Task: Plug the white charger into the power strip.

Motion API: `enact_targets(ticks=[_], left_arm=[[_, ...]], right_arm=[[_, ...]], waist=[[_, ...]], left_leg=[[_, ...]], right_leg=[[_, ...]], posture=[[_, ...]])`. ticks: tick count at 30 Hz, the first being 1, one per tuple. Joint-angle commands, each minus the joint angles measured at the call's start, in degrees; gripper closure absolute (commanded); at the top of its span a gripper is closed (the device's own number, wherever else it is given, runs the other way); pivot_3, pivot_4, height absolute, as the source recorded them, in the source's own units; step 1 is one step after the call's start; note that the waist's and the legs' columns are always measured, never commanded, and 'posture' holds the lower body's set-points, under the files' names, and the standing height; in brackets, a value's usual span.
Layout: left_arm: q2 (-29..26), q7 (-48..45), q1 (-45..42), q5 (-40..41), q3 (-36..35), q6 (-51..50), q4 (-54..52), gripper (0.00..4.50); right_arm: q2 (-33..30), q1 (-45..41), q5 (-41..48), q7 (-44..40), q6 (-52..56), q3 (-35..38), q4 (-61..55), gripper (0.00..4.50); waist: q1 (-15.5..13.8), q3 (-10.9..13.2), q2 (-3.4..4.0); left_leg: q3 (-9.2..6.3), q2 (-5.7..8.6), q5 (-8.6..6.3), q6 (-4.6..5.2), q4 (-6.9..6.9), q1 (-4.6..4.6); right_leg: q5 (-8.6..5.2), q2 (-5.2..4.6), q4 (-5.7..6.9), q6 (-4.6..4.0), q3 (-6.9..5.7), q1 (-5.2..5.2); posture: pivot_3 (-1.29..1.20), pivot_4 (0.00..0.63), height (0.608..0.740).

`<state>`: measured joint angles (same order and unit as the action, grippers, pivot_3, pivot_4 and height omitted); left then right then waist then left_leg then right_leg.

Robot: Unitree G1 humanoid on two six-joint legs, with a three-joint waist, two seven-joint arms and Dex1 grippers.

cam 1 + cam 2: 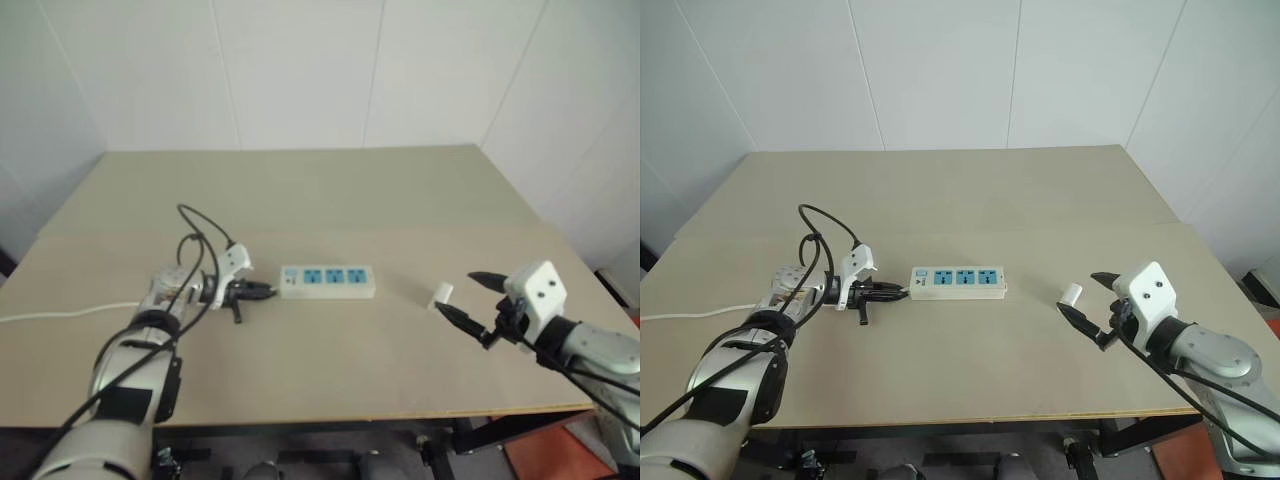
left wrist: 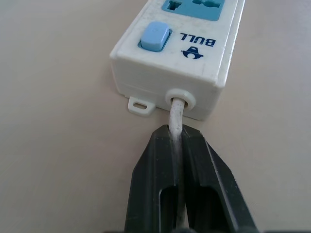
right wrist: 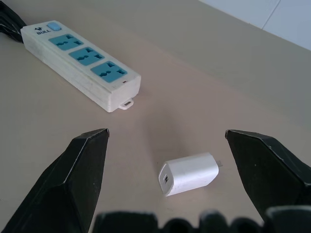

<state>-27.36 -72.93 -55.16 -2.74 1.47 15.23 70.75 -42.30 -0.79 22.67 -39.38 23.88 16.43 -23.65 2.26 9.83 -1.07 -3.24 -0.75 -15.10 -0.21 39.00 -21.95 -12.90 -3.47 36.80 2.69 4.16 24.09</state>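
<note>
Centrally on the beige desk (image 1: 330, 215) lies the power strip (image 1: 328, 282), flat with its three blue sockets facing up, its thin white cord (image 2: 176, 116) leaving the end nearest the left gripper (image 1: 262, 290), whose jaws are closed tight on that cord just beside the strip's housing. Well apart from the strip, the right gripper (image 3: 165, 167) holds its jaws spread wide and empty, with the white charger (image 3: 188, 174) lying on its side on the desk between them, untouched.
</note>
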Motion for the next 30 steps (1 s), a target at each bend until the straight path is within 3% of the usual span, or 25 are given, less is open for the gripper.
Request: enact_targets(ticks=[1, 4, 8, 13, 16, 21, 22, 26, 30], left_arm=[[-0.8, -2.9, 1.4, 4.3, -2.0, -6.4, -8.4, 4.44], [-1.7, -1.9, 7.4, 8.3, -2.8, -20.1, -27.5, 4.44], [-3.3, 4.1, 21.9, 16.7, -3.4, -47.7, -66.1, 4.44], [-5.9, 14.0, 35.2, 18.3, -2.3, -65.9, -91.7, 4.44], [-5.8, 18.1, 38.3, 20.6, -3.3, -72.2, -96.8, 4.44], [-6.6, 22.9, 44.6, 19.4, -1.9, -69.3, -98.2, 4.44], [-6.3, 22.1, 45.5, 20.9, -3.1, -67.6, -98.3, 3.84], [-4.8, 16.7, 47.3, 28.9, -10.1, -58.8, -97.9, 2.81], [-9.5, 6.0, 48.3, 36.0, -15.1, -53.3, -94.2, 1.51]], right_arm=[[0.3, 0.7, 0.2, 0.8, -0.2, 1.1, -2.9, 0.0], [0.7, 1.6, 0.1, 1.1, -0.4, 0.9, -3.1, 0.0], [1.2, 0.8, 0.0, 1.2, -0.4, -0.2, -2.3, 0.0], [1.2, -1.2, 0.0, 1.0, -0.3, -1.5, -1.0, 0.0], [0.9, -1.7, 0.0, 0.7, -0.4, -1.5, -0.4, 0.0], [0.5, -2.6, -0.3, -0.1, -1.0, -1.9, 1.4, 0.0], [0.7, -3.0, -0.4, -0.1, -1.0, -2.2, 1.6, 0.0], [1.2, -3.8, -0.5, 0.1, -1.1, -2.7, 1.7, 0.0], [1.2, -3.3, -0.4, -0.1, -1.6, -2.0, 1.3, 0.0]], waist=[[0.0, 0.0, 0.0], [0.1, 0.0, 0.0], [-0.1, 0.0, 0.0], [0.2, 0.0, 0.05], [-0.1, 0.0, 0.03], [-0.1, 0.0, 0.03], [0.0, 0.0, 0.03], [-0.1, 0.0, 0.03], [0.0, 0.0, 0.04]], left_leg=[[0.0, 0.0, 0.0, 0.0, 0.0, -0.04], [-0.05, -0.03, 0.0, 0.0, -0.02, -0.13], [-0.05, -0.05, 0.0, 0.0, 0.0, -0.15], [-0.02, -0.1, 0.0, -0.02, -0.03, -0.02], [-0.01, -0.09, 0.0, -0.02, -0.03, 0.12], [0.04, -0.08, 0.01, -0.03, -0.1, 0.2], [0.03, -0.08, 0.01, -0.03, -0.1, 0.16], [0.04, -0.09, 0.01, -0.03, -0.09, 0.12], [0.07, -0.09, 0.01, -0.03, -0.11, 0.17]], right_leg=[[0.0, 0.0, -0.01, 0.0, 0.0, 0.04], [0.0, 0.0, 0.18, 0.0, -0.04, 0.07], [0.0, -0.02, 0.25, 0.0, -0.03, 0.08], [-0.01, 0.0, 0.01, 0.0, 0.04, 0.06], [-0.01, 0.0, 0.03, -0.01, 0.04, -0.04], [-0.02, 0.0, -0.05, -0.02, 0.05, -0.1], [-0.02, 0.01, -0.06, -0.03, 0.05, -0.05], [-0.01, 0.0, -0.02, -0.06, 0.05, 0.01], [-0.01, 0.0, -0.04, -0.08, 0.05, -0.03]], posture=[[0.0, 0.15, 0.74], [0.0, 0.15, 0.74], [0.0, 0.15, 0.74], [0.0, 0.15, 0.74], [0.0, 0.15, 0.74], [0.0, 0.15, 0.74], [0.0, 0.15, 0.74], [0.0, 0.15, 0.74], [0.0, 0.15, 0.74]])
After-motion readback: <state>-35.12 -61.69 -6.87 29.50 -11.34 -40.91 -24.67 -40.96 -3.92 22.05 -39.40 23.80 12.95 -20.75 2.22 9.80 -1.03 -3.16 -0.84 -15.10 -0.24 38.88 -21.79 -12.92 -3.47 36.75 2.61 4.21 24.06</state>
